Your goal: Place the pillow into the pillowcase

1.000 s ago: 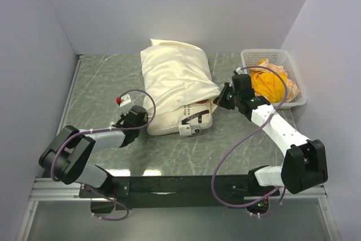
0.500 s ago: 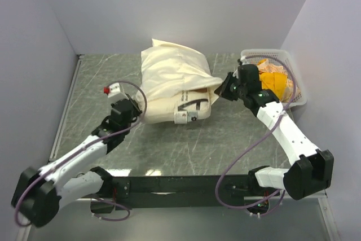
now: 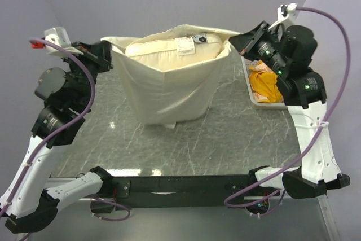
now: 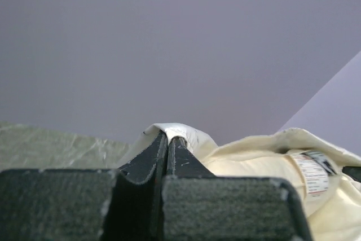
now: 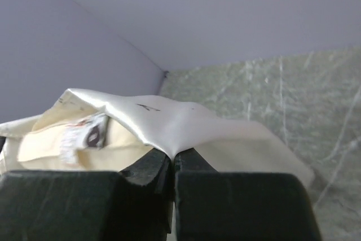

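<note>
The cream pillowcase (image 3: 169, 86) hangs in the air above the table, mouth upward, stretched between both grippers. The plump cream pillow (image 3: 169, 49) sits inside it, its top edge with white printed tags (image 3: 192, 40) showing at the mouth. My left gripper (image 3: 106, 56) is shut on the left corner of the pillowcase's mouth (image 4: 175, 134). My right gripper (image 3: 240, 39) is shut on the right corner (image 5: 169, 125). The pillow and its tag also show in the left wrist view (image 4: 271, 165) and in the right wrist view (image 5: 67, 139).
A white plastic basket (image 3: 255, 99) with an orange-yellow cloth (image 3: 265, 83) stands at the right, partly behind the right arm. The green marble table (image 3: 186, 139) lies below the hanging pillowcase. Grey walls close in on three sides.
Both arms have risen high from the table, lifting the pillowcase by its mouth corners. The pillow, earlier lying half out on the table, now hangs inside the case.
</note>
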`<state>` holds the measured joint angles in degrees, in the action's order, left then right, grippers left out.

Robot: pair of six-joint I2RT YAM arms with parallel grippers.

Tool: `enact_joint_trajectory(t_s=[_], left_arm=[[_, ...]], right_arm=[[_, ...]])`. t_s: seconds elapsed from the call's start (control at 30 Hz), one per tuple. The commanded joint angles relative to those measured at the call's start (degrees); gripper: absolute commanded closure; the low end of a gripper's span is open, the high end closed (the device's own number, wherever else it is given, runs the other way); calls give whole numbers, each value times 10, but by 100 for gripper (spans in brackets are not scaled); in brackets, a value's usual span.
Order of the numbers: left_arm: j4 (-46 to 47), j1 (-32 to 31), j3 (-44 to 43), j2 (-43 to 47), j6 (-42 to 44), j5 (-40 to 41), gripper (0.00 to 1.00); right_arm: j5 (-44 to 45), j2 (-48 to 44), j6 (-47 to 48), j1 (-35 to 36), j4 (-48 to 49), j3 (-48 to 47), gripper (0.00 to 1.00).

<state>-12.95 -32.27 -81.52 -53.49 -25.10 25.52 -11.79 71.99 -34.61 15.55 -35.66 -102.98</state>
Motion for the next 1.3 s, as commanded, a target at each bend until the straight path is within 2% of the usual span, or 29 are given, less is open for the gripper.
enact_joint_trajectory(t_s=[0.0, 0.1, 0.27, 0.37, 0.4, 0.47, 0.53, 0.6, 0.67, 0.73, 0.8, 0.83, 0.87, 0.9, 0.97, 1.0, 1.07, 1.13, 1.27], left_arm=[[-6, 1, -113, -33, 44, -3, 99], [-12, 2, -181, -64, 43, -20, 99], [-4, 2, -283, -110, 47, -12, 99], [0, 3, -345, -135, 54, -27, 99], [5, 3, -357, -138, 64, -30, 99], [22, 3, -390, -147, 75, -21, 99], [38, 3, -407, -151, 93, -16, 99], [51, 3, -437, -157, 102, -19, 99], [72, 3, -448, -156, 108, -36, 99], [86, 3, -442, -148, 99, -66, 99], [79, 3, -452, -161, 89, -101, 99], [69, 2, -461, -170, 88, -121, 99], [58, 2, -481, -181, 87, -178, 99], [44, 2, -486, -202, 81, -210, 99], [31, 2, -485, -223, 59, -307, 99], [18, 2, -480, -240, 41, -333, 99], [29, 2, -409, -240, 21, -360, 99], [63, 2, -304, -220, 19, -363, 99], [78, 8, -209, -198, 17, -343, 99]], right_arm=[[-6, 12, -22, -8, 4, -117, 100], [-2, 23, -29, -17, 2, -161, 100], [-29, 15, -52, -27, 37, -156, 100], [-57, 30, -80, -28, 52, -164, 100], [-104, 37, -102, -25, 62, -160, 100], [-139, 62, -118, -11, 88, -165, 100], [-127, 91, -101, 40, 70, -188, 100], [-98, 126, -62, 91, 19, -256, 100], [-93, 148, -50, 92, -9, -317, 100], [-98, 152, -50, 44, -27, -321, 100], [-142, 123, -89, -19, 23, -237, 100], [-162, 115, -107, -88, 43, -200, 100], [-202, 110, -126, -119, 61, -134, 100], [-219, 112, -153, -142, 80, -108, 100], [-248, 128, -156, -175, 76, -71, 100], [-251, 149, -136, -173, 49, -71, 100], [-248, 158, -115, -138, 34, -51, 99], [-198, 135, -80, -115, 34, -22, 89], [-143, 82, -53, -97, 46, 45, 77]])
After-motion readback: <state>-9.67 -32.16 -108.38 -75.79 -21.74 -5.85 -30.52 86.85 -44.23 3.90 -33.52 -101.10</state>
